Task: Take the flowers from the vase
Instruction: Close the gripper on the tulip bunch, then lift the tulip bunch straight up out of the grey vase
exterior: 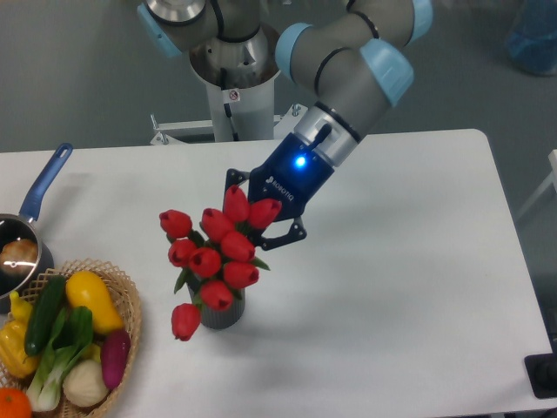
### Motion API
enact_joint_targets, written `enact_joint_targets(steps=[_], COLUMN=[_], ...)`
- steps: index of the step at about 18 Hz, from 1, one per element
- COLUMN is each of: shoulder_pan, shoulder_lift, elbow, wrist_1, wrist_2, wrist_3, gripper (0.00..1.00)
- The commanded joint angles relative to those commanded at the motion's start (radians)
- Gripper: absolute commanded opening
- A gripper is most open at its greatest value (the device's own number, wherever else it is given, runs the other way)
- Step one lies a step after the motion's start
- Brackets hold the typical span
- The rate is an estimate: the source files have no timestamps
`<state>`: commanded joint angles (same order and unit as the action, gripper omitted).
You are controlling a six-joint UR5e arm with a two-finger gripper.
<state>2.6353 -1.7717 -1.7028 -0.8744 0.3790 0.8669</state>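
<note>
The flowers (pixel 215 255), a bunch of red tulip buds with green leaves, hang tilted above the vase (pixel 224 314), a short dark grey ribbed cylinder standing on the white table. The lowest buds still overlap the vase mouth, and whether the stems are clear of it is hidden. My gripper (pixel 259 225) reaches down from the upper right and is shut on the flowers near the top of the bunch; its dark fingers (pixel 287 235) show on either side of the upper buds.
A wicker basket (pixel 130 300) of colourful vegetables sits at the lower left corner. A steel saucepan with a blue handle (pixel 43 185) lies at the left edge. The arm's base stands behind the table's far edge.
</note>
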Motion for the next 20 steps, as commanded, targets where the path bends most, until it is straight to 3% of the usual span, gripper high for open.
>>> enact_joint_targets(steps=[12, 20], shoulder_pan=[0.074, 0.095], shoulder_lift=[0.026, 0.031], elbow=[0.026, 0.055], wrist_1=[0.002, 0.005], wrist_2=[-0.146, -0.141], wrist_3=[-0.103, -0.066], gripper=[0.03, 0.06])
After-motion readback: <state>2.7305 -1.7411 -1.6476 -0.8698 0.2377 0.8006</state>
